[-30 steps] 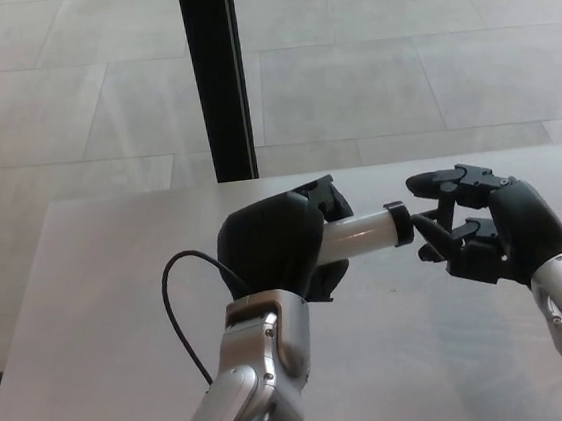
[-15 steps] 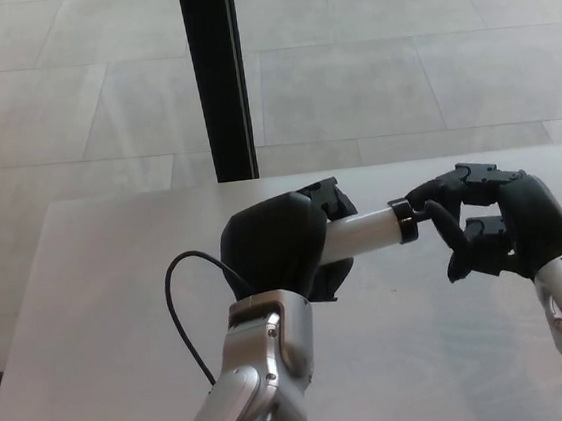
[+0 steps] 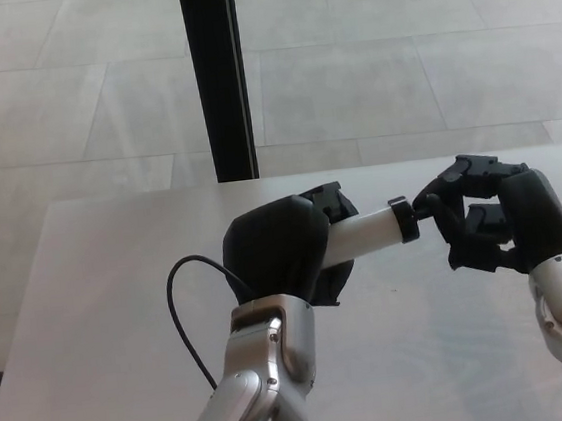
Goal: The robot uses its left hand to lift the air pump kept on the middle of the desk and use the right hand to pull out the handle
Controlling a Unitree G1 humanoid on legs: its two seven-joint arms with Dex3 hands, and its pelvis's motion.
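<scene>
Bare desk [image 3: 98, 290] all around; only black cable [image 3: 185, 301] beside left hand [image 3: 277, 251].

Left hand [image 3: 278, 254] wrapped round pump [image 3: 364, 233], held above desk [image 3: 101, 320], white barrel pointing right; right hand [image 3: 498, 220] at black end cap, fingers [image 3: 440, 212] curled on handle; black hose [image 3: 185, 301] looping left; dark post [image 3: 217, 76] behind
</scene>
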